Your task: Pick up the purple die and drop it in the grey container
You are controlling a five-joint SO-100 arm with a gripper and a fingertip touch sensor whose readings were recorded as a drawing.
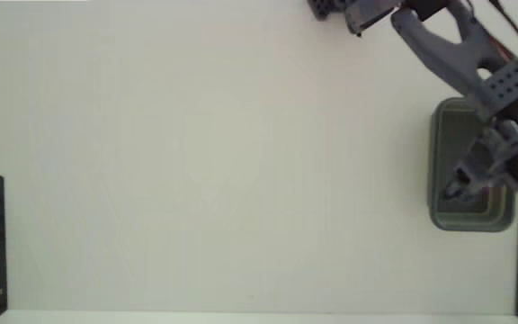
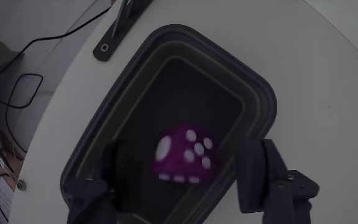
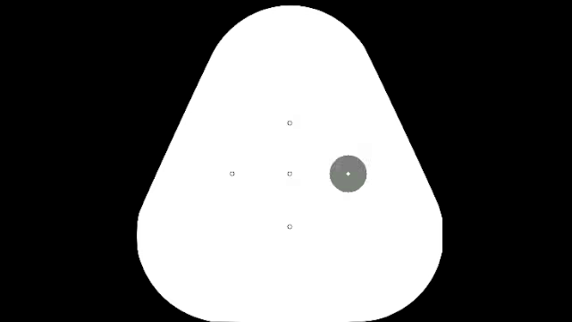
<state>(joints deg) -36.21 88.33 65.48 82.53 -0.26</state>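
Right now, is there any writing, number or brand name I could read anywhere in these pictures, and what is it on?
No words, labels, brands or numbers can be read in either view.
The only markings are white pips on the purple die, blurred in the wrist view, so the count is unsure.
The die lies in the grey container, between the fingers of the open claw.

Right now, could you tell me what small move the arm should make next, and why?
Probably lift the tool straight up: its fingers stand apart, with the purple die between them, seemingly untouched, inside the grey container.
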